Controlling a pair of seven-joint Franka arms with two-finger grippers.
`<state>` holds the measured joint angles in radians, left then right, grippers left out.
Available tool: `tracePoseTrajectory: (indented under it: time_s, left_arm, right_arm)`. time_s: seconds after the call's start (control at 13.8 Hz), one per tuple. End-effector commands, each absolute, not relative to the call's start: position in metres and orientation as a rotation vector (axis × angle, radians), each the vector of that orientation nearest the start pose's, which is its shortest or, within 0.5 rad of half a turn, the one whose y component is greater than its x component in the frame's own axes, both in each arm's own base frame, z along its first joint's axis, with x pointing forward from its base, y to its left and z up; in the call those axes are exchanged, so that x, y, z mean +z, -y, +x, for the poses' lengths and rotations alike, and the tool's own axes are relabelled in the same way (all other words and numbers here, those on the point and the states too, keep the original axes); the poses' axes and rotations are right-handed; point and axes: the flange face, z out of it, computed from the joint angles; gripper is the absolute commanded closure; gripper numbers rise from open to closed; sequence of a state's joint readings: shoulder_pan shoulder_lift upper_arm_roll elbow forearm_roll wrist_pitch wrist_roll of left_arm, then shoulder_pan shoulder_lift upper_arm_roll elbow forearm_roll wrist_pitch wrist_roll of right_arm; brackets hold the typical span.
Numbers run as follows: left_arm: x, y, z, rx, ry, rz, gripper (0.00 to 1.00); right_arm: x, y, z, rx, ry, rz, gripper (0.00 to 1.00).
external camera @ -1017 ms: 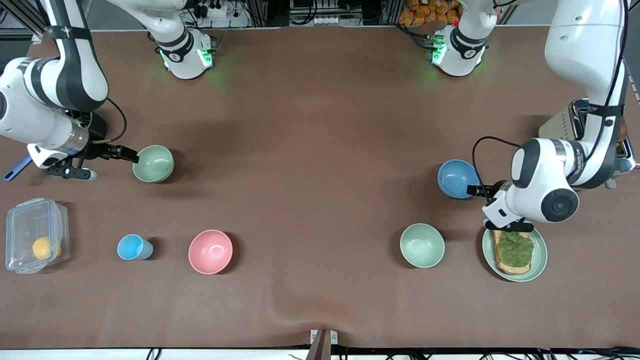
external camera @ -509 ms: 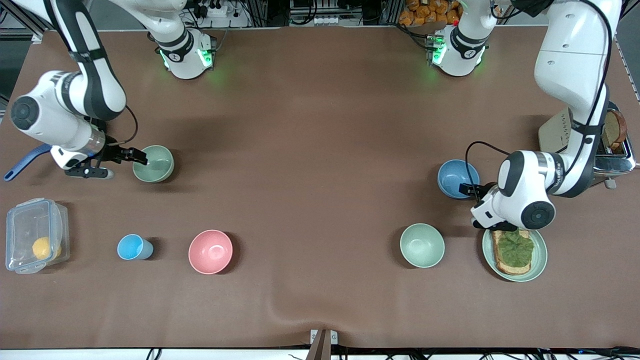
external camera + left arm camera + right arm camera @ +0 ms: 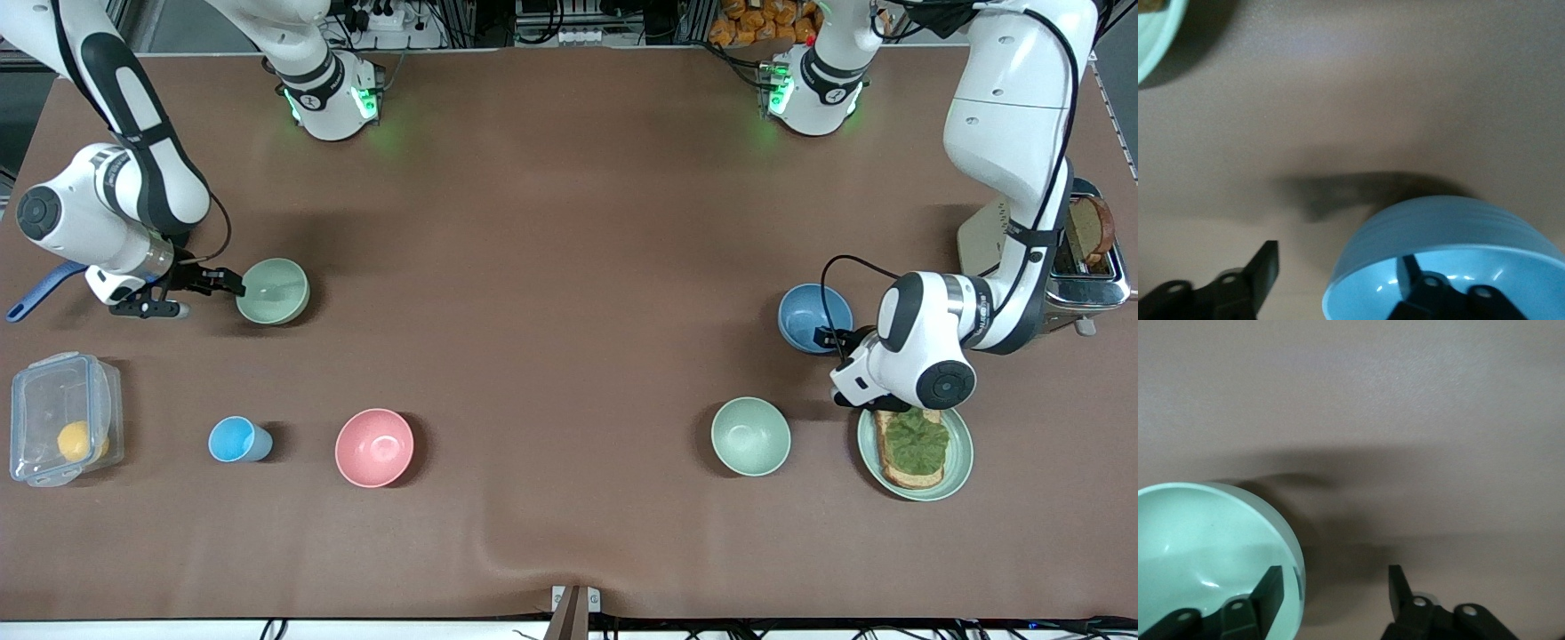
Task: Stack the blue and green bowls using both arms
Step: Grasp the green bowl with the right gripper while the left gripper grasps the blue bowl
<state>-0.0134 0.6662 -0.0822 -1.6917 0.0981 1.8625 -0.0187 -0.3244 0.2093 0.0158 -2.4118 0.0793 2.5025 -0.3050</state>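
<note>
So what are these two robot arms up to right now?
Each arm is reaching for a bowl. The left gripper straddles the rim of the blue bowl, one finger inside and one outside, jaws not yet closed on it. The right gripper does the same at the green bowl toward the right arm's end of the table. Both bowls sit on the table, unstacked.

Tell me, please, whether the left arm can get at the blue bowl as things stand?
Probably yes: the left gripper already straddles the blue bowl's rim, one finger inside, one outside, nothing between.
</note>
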Motion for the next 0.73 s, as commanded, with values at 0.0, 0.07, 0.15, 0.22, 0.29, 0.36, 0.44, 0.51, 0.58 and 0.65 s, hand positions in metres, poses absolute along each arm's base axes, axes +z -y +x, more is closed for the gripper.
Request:
tracePoseTrajectory:
  time_s: [0.0, 0.07, 0.15, 0.22, 0.29, 0.36, 0.44, 0.51, 0.58, 0.65]
  left_arm:
    - [0.182, 0.049, 0.616, 0.723, -0.212, -2.966, 1.00]
    - [0.183, 0.049, 0.617, 0.720, -0.213, -2.965, 1.00]
    - [0.183, 0.049, 0.617, 0.721, -0.215, -2.965, 1.00]
    - [0.186, 0.049, 0.618, 0.712, -0.215, -2.967, 1.00]
    - [0.193, 0.049, 0.620, 0.693, -0.214, -2.972, 1.00]
    - [0.206, 0.052, 0.623, 0.664, -0.215, -2.981, 1.00]
    - [0.217, 0.053, 0.625, 0.638, -0.216, -2.986, 1.00]
    - [0.230, 0.053, 0.627, 0.608, -0.215, -2.992, 1.00]
    - [0.245, 0.053, 0.628, 0.583, -0.213, -2.995, 1.00]
    - [0.261, 0.052, 0.630, 0.551, -0.208, -3.001, 1.00]
  right_arm:
    - [0.216, 0.141, 0.462, 0.135, -0.117, -3.036, 0.39]
    - [0.216, 0.142, 0.461, 0.135, -0.119, -3.036, 0.50]
    - [0.213, 0.141, 0.461, 0.142, -0.117, -3.034, 0.62]
    - [0.212, 0.141, 0.460, 0.145, -0.121, -3.031, 0.76]
    - [0.212, 0.141, 0.460, 0.142, -0.138, -3.024, 0.87]
    - [0.212, 0.140, 0.460, 0.140, -0.155, -3.015, 0.91]
    - [0.212, 0.137, 0.461, 0.144, -0.170, -3.006, 1.00]
    - [0.211, 0.133, 0.461, 0.152, -0.184, -2.992, 1.00]
    - [0.212, 0.130, 0.462, 0.160, -0.195, -2.980, 1.00]
    - [0.214, 0.128, 0.464, 0.188, -0.219, -2.967, 1.00]
